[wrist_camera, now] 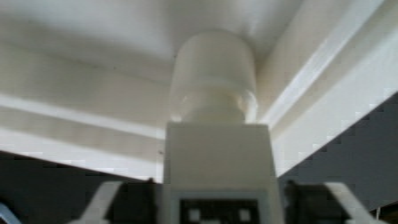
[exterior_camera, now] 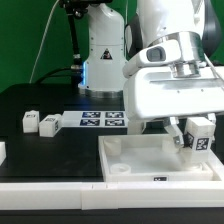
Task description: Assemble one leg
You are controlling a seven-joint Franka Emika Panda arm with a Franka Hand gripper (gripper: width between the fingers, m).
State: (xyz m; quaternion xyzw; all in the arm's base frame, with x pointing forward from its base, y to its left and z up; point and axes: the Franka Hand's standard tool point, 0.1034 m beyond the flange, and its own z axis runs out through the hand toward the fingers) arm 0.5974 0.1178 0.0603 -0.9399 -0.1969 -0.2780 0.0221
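white plastic leg (wrist_camera: 217,120), square body, round tip, between end effector's opening fingers

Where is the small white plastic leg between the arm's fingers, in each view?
Exterior view: white plastic block-like leg at the exterior view's right, standing in the right corner of the large white square panel.
Wrist view: leg fills the middle, round end toward the panel.
Shared landmark: the panel's raised rim.

Exterior view brightly, evenly lit, white arm housing (exterior_camera: 170,90) near overexposed against black table (exterior_camera: 50,100), low resolution — wrist view close, soft, blurred, faint shadows.
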